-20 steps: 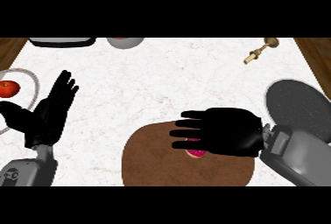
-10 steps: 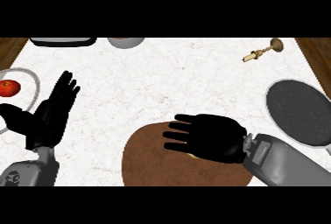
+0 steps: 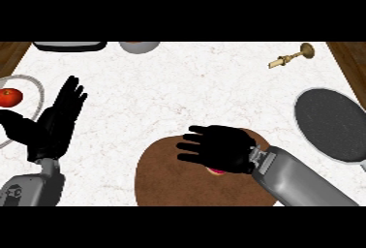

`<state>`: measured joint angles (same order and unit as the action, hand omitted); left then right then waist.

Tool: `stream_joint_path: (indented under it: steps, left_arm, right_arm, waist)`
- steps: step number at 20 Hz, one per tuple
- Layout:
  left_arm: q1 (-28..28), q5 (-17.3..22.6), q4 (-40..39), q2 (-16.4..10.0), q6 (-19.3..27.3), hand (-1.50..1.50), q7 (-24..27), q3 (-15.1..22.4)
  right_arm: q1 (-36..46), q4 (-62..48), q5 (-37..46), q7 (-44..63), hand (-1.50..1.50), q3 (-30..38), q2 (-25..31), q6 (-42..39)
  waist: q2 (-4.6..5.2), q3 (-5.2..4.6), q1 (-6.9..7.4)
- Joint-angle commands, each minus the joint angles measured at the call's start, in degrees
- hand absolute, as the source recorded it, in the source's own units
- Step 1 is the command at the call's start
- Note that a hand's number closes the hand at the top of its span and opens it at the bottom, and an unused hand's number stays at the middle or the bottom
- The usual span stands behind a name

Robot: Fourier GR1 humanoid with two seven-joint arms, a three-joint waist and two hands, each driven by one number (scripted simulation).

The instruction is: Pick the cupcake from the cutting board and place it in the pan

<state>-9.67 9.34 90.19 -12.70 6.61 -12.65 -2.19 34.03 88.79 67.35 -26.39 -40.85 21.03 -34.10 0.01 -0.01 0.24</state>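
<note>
Low in the middle, the right hand [image 3: 218,149], fingers apart, covers the cupcake [image 3: 217,170] on the cutting board [image 3: 168,179]; next it should grab it for the pan [image 3: 332,125] at right.

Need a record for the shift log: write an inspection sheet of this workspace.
Surface: white marbled counter.
Job's things: cupcake, a pink bit showing under the right hand, on the round brown cutting board; dark pan at right.
Clutter: red apple on a plate; brass object; grey bowl and dark item at the far edge.
Hands: left hand open, resting at left; right hand over the cupcake.
Cables: nothing seen.
Surroundings: brown wood beyond the far corners.
</note>
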Motion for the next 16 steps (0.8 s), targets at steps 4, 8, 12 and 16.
stream_joint_path:
  steps: [4, 8, 12, 16]
  left_arm:
    - [-0.38, 0.41, -0.51, -0.68, -2.19, 0.00, 0.50, -2.44]
    - [-0.05, -1.82, -0.46, 0.63, -0.97, 0.00, -0.02, -1.74]
    - [-0.82, -1.93, 0.51, 1.49, -1.24, 0.00, -1.08, -1.22]
    - [-0.86, -2.35, -2.11, 1.73, -2.17, 0.00, 1.52, -1.99]
  right_arm:
    - [-2.29, -7.78, 5.73, -5.87, -1.50, 0.84, -2.54, 5.76]
    - [-4.64, -7.64, 7.97, -5.75, -1.50, 2.37, -5.72, 5.81]
    - [-1.07, -10.22, 8.94, -5.20, -1.50, 3.49, -11.31, -0.07]
    - [-3.29, -16.60, 13.07, -6.75, -1.50, 1.64, -11.47, 6.27]
  waist:
    - [0.02, 0.00, 0.04]
    - [-0.01, 0.01, -0.12]
    - [-0.01, 0.00, -0.05]
    - [0.04, 0.00, -0.06]
